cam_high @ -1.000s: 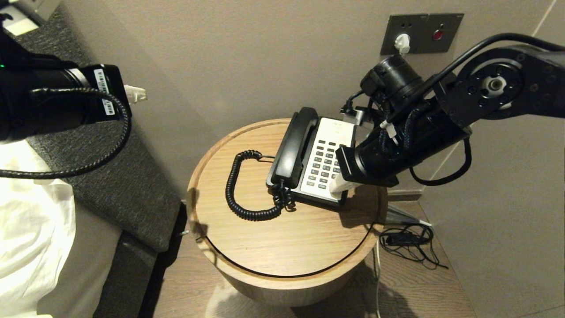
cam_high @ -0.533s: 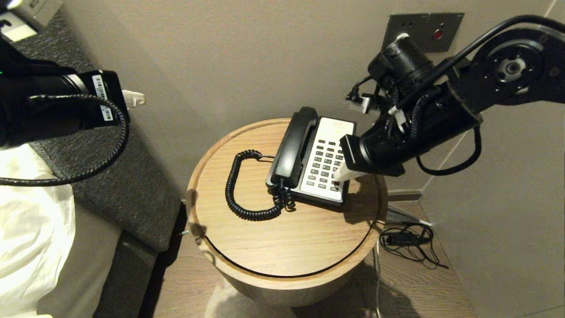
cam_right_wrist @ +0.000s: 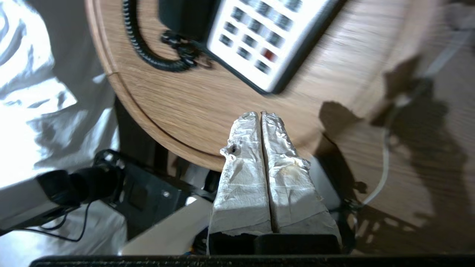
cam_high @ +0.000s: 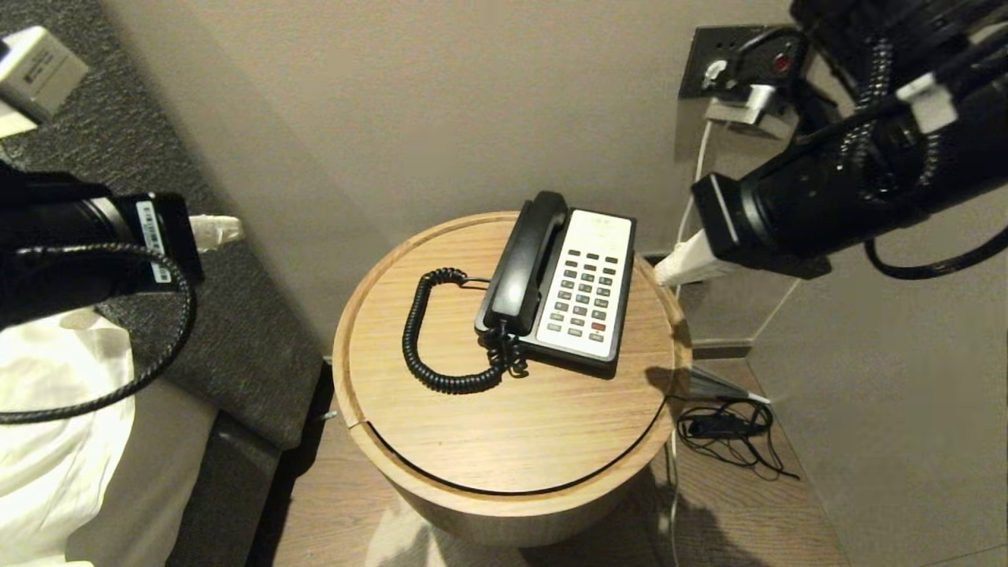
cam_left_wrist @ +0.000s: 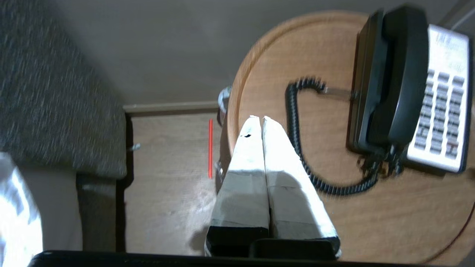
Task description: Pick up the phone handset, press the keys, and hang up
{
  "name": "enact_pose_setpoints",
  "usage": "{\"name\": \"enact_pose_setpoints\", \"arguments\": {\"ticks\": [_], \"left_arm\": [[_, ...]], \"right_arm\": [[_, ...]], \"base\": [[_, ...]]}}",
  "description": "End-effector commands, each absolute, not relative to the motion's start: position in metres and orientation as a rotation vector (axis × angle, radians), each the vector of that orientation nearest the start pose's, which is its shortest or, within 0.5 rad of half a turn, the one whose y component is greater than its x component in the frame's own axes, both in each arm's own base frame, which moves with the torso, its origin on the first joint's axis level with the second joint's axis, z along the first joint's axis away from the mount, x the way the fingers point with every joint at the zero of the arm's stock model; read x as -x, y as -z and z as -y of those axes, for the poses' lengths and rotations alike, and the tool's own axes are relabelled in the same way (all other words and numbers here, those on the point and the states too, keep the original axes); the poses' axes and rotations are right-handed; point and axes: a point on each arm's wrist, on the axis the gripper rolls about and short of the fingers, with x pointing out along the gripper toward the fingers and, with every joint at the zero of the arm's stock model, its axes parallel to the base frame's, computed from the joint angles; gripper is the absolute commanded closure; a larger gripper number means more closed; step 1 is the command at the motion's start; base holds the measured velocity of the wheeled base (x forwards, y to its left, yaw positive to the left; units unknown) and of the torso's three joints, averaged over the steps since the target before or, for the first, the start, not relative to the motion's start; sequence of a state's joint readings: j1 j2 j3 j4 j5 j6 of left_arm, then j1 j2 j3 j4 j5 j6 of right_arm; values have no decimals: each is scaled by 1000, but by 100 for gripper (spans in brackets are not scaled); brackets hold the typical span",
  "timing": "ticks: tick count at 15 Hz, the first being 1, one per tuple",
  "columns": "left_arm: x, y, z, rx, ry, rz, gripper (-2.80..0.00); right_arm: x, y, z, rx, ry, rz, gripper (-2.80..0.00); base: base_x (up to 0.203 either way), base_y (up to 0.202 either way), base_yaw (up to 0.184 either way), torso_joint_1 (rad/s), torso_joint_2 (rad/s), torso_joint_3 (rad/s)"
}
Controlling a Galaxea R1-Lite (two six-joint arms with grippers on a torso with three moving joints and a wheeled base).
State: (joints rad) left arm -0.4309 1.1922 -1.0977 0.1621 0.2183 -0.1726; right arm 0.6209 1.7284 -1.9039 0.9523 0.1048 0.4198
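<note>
Handset (cam_high: 521, 264) sits in its cradle on the phone (cam_high: 579, 287), long axis running toward the wall. Left hand (cam_high: 216, 228) pinched closed, empty, well off worktop (cam_high: 504, 441). Right hand (cam_high: 683, 264) also closed, empty, nearer, by keypad side.

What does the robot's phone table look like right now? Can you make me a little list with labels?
handset: black handset lying in its cradle on the phone
phone: white keypad phone on the round wooden table
cord: curly black cord looping on the table beside the phone
left gripper: left gripper jaws shut, holding nothing, off to the table's left
right gripper: right gripper jaws shut, holding nothing, raised to the right of the phone
</note>
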Motion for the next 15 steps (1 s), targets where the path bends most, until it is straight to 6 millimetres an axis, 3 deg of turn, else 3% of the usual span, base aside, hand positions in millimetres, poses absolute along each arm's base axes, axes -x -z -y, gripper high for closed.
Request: {"name": "enact_pose_setpoints", "arguments": {"ticks": [1,4,7,8,12,15], "left_arm": [[-138,-307,57,95,183,-248,0],[-114,-295,39,101,123,-234,0],[-87,-270,18,114,8,-225,0],[-74,-253,12,113,-24,-239,0],[-22,-188,-2,126,-112,-230,0],[-5,-164,-6,132,-268,-218,0]], "right_arm": [[-192,-347,-137,-199,-505,-835,0],[-151,-345,-97,-220,-454,-812,0],[-116,-344,-64,-259,-401,-760,0],[-106,-344,-55,-275,-384,-736,0],[-76,-338,-35,-306,-340,-692,0],[-63,-333,-25,-333,-297,-671,0]], "base": [[0,0,0,0,0,0],[0,0,0,0,0,0],[0,0,0,0,0,0],[0,0,0,0,0,0],[0,0,0,0,0,0],[0,0,0,0,0,0]]}}
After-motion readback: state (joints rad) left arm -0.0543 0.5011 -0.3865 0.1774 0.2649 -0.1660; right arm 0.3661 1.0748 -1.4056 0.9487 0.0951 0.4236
